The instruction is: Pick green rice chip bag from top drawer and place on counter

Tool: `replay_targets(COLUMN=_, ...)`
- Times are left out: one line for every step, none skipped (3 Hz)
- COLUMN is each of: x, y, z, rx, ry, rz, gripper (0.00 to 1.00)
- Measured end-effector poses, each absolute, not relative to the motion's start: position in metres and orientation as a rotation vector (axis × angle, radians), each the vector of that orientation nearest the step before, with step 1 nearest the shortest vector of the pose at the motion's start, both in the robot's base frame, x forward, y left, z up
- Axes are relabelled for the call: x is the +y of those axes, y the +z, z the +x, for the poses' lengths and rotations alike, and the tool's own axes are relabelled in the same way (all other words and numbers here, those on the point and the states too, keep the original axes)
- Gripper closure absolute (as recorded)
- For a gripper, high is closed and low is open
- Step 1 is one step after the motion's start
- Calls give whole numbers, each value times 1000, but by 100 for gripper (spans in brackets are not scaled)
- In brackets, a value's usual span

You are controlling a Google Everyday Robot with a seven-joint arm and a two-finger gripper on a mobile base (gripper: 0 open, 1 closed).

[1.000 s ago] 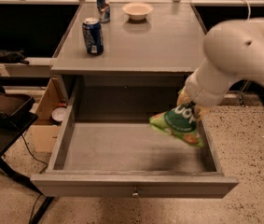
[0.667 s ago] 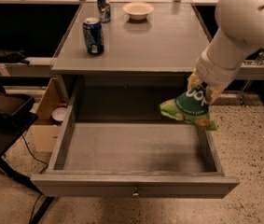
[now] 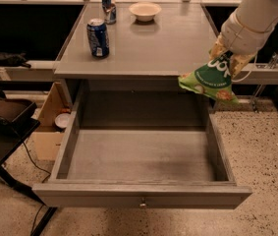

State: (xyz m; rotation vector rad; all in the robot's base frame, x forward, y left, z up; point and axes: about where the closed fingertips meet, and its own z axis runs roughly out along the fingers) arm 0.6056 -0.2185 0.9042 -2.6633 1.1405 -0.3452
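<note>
My tool [image 3: 226, 57] hangs off the right edge of the table [image 3: 163, 43], its matt yellowish fingers pinched on the green rice chip bag [image 3: 208, 80], whose crinkled foil shows a soft sheen just below it. The arm casing above the tool looks like smooth, matt off-white plastic. Left of the tool, the table reads as matt grey wood. Below and left of it, the top drawer [image 3: 143, 195] has the same dull grey finish, scuffed inside. Far left of the tool a blue can [image 3: 97, 37] gleams glossy; the floor [image 3: 266, 146] underneath is speckled stone.

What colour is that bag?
The bag is light green with a darker label, camera view. The end effector holds it beside the counter.
</note>
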Motion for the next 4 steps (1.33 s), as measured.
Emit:
replay_targets(x=-218, y=904, z=606, rx=1141, ry=-345, rz=-2663, gripper=100)
replay_targets(x=-215, y=903, z=623, rx=1088, ry=-383, rz=-2642, gripper=100)
replay_targets(x=-203, y=927, z=666, rx=970, ry=-566, rz=-2595, gripper=100)
replay_targets(x=-190, y=965, z=720, rx=853, ry=-765, rz=-2505, gripper=100)
